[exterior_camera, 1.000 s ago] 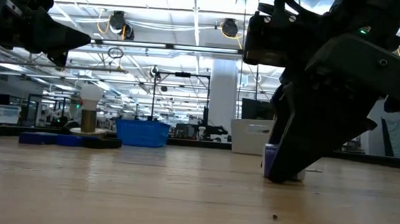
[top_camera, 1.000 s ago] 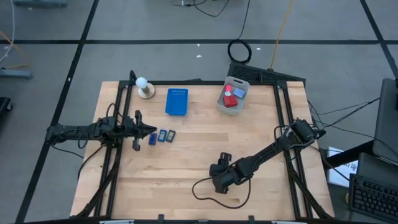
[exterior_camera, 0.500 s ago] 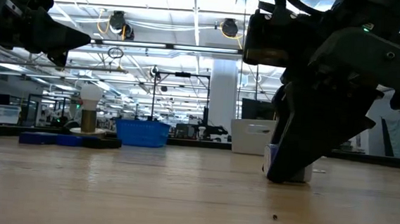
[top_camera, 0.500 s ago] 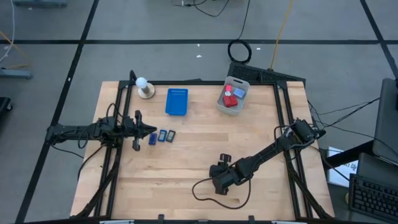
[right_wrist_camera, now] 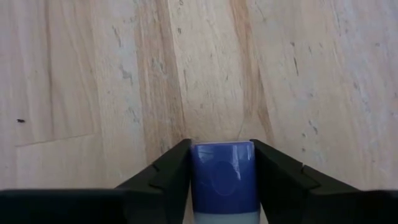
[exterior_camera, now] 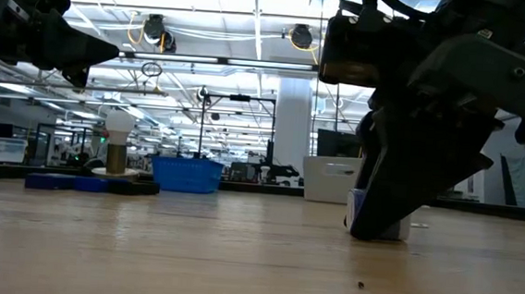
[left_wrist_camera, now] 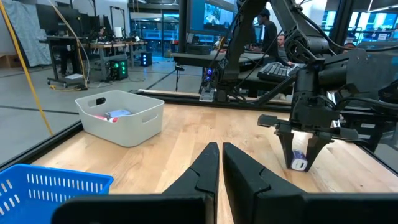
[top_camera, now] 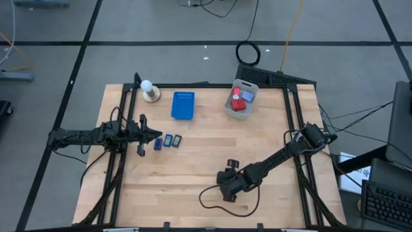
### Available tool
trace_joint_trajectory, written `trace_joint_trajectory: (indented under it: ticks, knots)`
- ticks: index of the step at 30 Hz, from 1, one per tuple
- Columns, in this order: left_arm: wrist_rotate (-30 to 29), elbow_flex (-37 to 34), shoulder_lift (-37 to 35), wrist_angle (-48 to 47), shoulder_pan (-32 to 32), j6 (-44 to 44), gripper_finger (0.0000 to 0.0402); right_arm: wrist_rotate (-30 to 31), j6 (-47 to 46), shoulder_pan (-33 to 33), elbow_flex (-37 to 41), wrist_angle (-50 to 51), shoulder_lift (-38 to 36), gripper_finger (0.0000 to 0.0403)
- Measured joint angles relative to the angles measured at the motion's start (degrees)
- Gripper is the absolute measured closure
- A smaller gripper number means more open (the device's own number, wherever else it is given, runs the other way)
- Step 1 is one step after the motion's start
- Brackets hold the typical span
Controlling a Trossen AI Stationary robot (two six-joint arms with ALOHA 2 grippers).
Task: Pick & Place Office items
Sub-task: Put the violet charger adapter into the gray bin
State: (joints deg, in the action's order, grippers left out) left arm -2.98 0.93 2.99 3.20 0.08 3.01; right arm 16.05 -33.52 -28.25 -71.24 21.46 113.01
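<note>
My right gripper (top_camera: pixel 225 189) slants down onto the table's near middle, shut on a small blue-and-white item (right_wrist_camera: pixel 222 171) that rests on the wood; the same item (left_wrist_camera: pixel 300 163) shows between its fingers in the left wrist view. My left gripper (top_camera: pixel 154 136) waits shut and level at the table's left. Beside it lie three small dark-blue and grey rectangles (top_camera: pixel 168 140). A white bin (top_camera: pixel 241 98) at the back right holds red blocks (top_camera: pixel 237 104) and a light-blue bit. My right gripper pinches the item's blue end (right_wrist_camera: pixel 222 163) between its two fingers (right_wrist_camera: pixel 171 169), one on each side. The fingers slant down from the table's right. The item's lower part (exterior_camera: pixel 394 228) sits on the table.
A flat blue tray (top_camera: pixel 183 105) and a white ball on a round base (top_camera: pixel 150 91) stand at the back left. A black cable (top_camera: pixel 212 201) loops on the wood near my right gripper. Bare wood lies between the two arms.
My right gripper has stayed in place and drawn its fingers together onto the small blue-and-white item, which stays on the table.
</note>
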Motion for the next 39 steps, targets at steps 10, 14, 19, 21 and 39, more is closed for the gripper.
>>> trace_joint_trajectory:
  ticks: [10, 14, 19, 21, 39]
  knots:
    - [0.0, 0.0, 0.0, 0.0, 0.0, 0.0, 0.0380, 0.1, 1.1, 0.0, 0.0, -0.1, 0.0, 0.0269]
    - [0.0, 0.0, 0.0, 0.0, 0.0, 0.0, 0.0380, 0.1, 1.4, 0.0, 0.0, -0.2, 0.0, 0.0268]
    - [0.0, 0.0, 0.0, 0.0, 0.0, 0.0, 0.0380, 0.1, 1.7, 0.0, 0.1, -0.1, -0.2, 0.0259]
    - [0.0, 0.0, 0.0, 0.0, 0.0, 0.0, 0.0380, 0.0, 2.7, 0.0, 0.2, 0.0, -0.9, 0.0263]
    - [0.0, 0.0, 0.0, 0.0, 0.0, 0.0, 0.0380, -1.0, 18.4, -0.4, 0.2, -16.2, -5.6, 0.0274]
